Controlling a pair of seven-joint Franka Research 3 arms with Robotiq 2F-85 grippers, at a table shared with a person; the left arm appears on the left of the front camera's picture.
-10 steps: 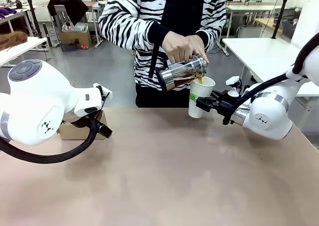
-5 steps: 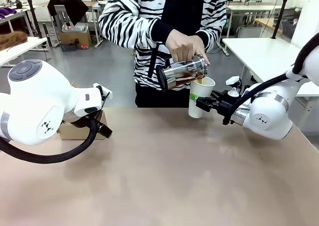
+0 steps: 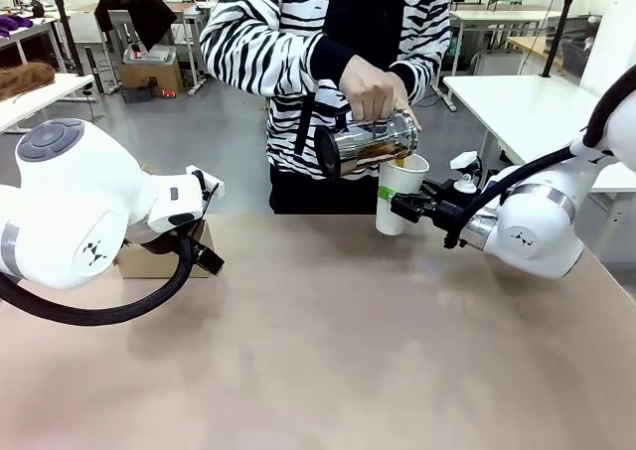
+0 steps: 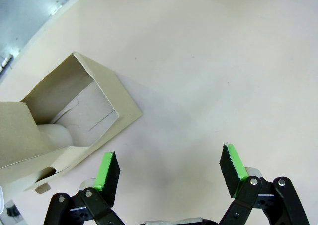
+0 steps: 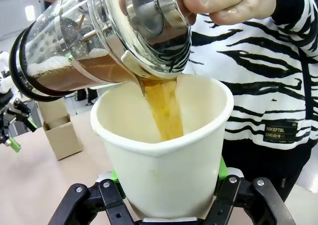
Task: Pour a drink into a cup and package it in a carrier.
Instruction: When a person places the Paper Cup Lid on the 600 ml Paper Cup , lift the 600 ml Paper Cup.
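Observation:
A person's hand [image 3: 373, 90] tips a clear glass jar [image 3: 366, 142] over the white paper cup [image 3: 399, 194]. The brown drink [image 5: 161, 106] streams from the jar [image 5: 94, 41] into the lidless cup [image 5: 169, 155]. My right gripper [image 5: 168, 187] is shut on the cup's lower part, and in the front view this gripper [image 3: 397, 208] holds it just above the table's far edge. My left gripper [image 4: 169, 158] hangs open over bare table, beside the brown cardboard carrier [image 4: 64, 118]. The left arm [image 3: 89, 212] partly hides the carrier [image 3: 149, 263].
The person in a striped top [image 3: 288, 43] stands at the far side of the tan table [image 3: 328, 351]. Something white and rounded [image 4: 54, 135] lies in one carrier compartment. Other tables and a cardboard box stand on the floor behind.
The person's hand has shifted slightly right and tipped the jar a little further over the cup. Both arms have stayed still.

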